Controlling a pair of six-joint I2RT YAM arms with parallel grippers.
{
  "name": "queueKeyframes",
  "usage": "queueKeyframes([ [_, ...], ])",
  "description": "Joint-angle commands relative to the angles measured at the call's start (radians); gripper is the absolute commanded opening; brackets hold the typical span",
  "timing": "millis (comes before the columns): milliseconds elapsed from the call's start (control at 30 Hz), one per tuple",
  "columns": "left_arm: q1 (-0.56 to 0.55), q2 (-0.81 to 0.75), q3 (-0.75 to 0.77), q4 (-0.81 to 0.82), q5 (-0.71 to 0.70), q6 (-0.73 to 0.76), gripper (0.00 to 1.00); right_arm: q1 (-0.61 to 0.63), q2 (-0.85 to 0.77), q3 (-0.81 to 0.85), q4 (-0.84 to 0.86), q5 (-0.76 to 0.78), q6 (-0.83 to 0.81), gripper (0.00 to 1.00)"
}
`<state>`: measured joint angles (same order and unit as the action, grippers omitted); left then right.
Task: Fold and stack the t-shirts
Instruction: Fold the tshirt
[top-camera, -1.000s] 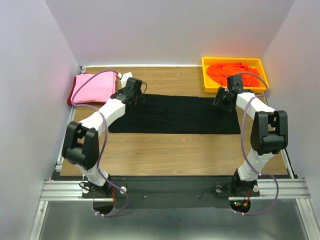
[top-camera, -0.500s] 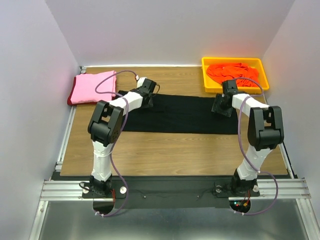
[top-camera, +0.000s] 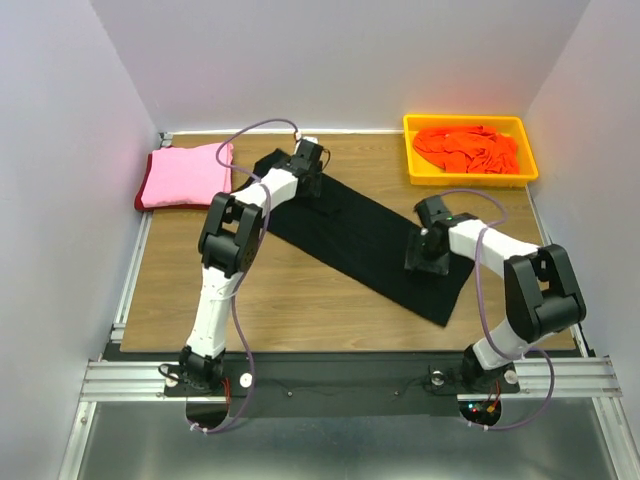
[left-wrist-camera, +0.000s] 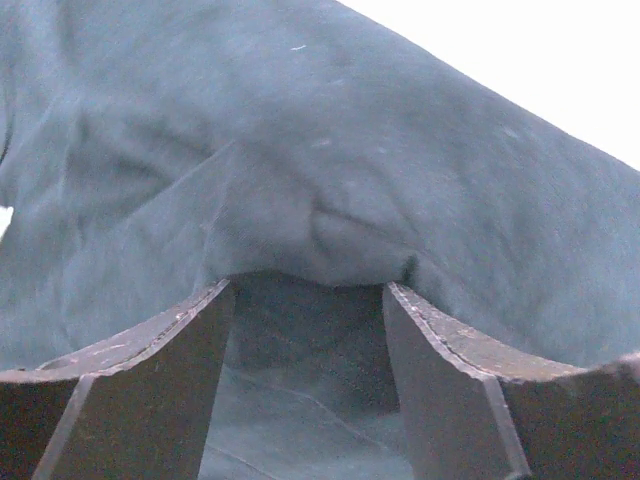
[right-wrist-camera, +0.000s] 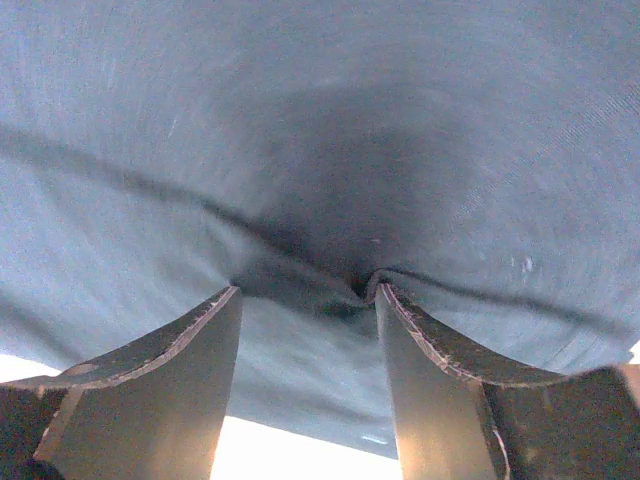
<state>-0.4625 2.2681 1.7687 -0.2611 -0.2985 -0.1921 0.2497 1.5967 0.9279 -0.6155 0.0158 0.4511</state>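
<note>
**Shirt folding, black one mid-fold: where it's at**

Black shirt (top-camera: 365, 235) is lying as a long narrow strip, slanted across the table (top-camera: 300, 300) from the far edge near the middle down toward the near right corner. Left fingers (left-wrist-camera: 140, 400) are part open, pressed down on the cloth at the far end, and right fingers (right-wrist-camera: 150, 400) are part open too, resting on it near the other end. You can see creases pulling toward the fingers.

My read is that the sleeves are already tucked in and they're lining the strip up for the end-to-end fold. The next move would be to bring one end over the other with the edges matched, then carry it to the pile.

That pile looks like the pink shirt (top-camera: 185, 175), folded at the far left edge with something dark red under it. The orange shirt (top-camera: 465, 148) is crumpled in the yellow tray (top-camera: 465, 119) at the far right corner.

There's plenty of bare wood along the near edge and in the left half. The left arm is stretched far out though, so it doesn't have much reach left.
</note>
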Motion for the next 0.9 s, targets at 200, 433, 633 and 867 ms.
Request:
queueKeyframes([
  [200,0.027,0.301,0.525,-0.15,0.005,0.131,0.75,0.356,0.06,0.032,-0.202,-0.181,0.193,0.62],
  [433,0.102,0.335,0.529,-0.063,0.054,0.138,0.76,0.482,0.201,0.212,-0.188,-0.243,0.213,0.63],
  [633,0.151,0.308,0.502,-0.004,0.15,0.138,0.78,0.516,0.212,0.296,-0.19,-0.223,0.238,0.63],
  [867,0.139,0.131,0.379,0.057,0.237,0.146,0.89,0.516,0.117,0.362,-0.207,-0.126,0.219,0.63],
])
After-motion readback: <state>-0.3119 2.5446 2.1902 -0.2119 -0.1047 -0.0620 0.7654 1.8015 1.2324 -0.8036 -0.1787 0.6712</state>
